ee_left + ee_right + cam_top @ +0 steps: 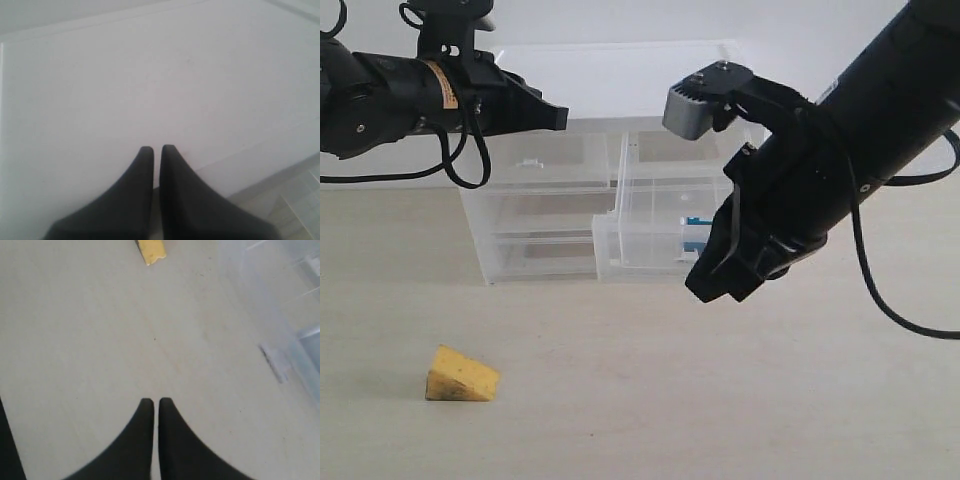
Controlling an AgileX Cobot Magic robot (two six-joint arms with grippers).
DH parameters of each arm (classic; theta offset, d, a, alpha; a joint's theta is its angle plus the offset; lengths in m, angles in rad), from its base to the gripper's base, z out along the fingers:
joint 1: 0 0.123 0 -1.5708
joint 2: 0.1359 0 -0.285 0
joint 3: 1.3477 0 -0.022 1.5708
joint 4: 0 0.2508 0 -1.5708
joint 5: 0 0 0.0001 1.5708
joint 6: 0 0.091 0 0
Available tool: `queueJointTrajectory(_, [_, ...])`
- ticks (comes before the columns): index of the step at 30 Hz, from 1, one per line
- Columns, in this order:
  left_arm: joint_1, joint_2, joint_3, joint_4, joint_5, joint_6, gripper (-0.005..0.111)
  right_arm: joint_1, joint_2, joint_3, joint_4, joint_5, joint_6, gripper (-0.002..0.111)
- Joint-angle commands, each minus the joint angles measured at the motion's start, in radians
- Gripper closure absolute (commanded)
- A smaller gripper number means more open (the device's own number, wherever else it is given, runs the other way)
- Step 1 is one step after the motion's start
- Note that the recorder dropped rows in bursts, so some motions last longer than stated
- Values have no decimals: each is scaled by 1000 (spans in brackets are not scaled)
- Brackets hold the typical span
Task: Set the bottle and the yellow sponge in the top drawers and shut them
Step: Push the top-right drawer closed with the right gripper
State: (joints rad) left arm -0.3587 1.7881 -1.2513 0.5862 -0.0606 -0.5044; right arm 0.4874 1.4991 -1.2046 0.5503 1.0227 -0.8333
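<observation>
Yellow sponge: porous, probably soft, light; pinch across wedge flanks. Well ahead of right end effector, pressed together, empty.

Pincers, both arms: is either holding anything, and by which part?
Nothing is held. The left pincer and right pincer are both shut and empty; the yellow sponge lies on the table.

A pale, faintly wood-grained tabletop carries two things. At its far middle stands a translucent plastic drawer cabinet with a white top, its half-width right-hand drawer standing out toward the near side. Well apart, near left, lies the yellow sponge, a wedge resting on what seems its broad face.
</observation>
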Motion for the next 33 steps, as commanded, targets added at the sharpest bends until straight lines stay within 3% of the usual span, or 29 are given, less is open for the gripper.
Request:
queueJointTrajectory(1, [0, 15, 19, 1, 123, -4, 103, 2, 10, -5, -90, -23, 100, 108])
queueJointTrajectory(12, [0, 15, 19, 1, 119, -4, 103, 2, 39, -5, -303, -265, 346, 108])
queueJointTrajectory(33, [0, 15, 19, 1, 119, -4, 103, 2, 99, -5, -296, -584, 409, 108])
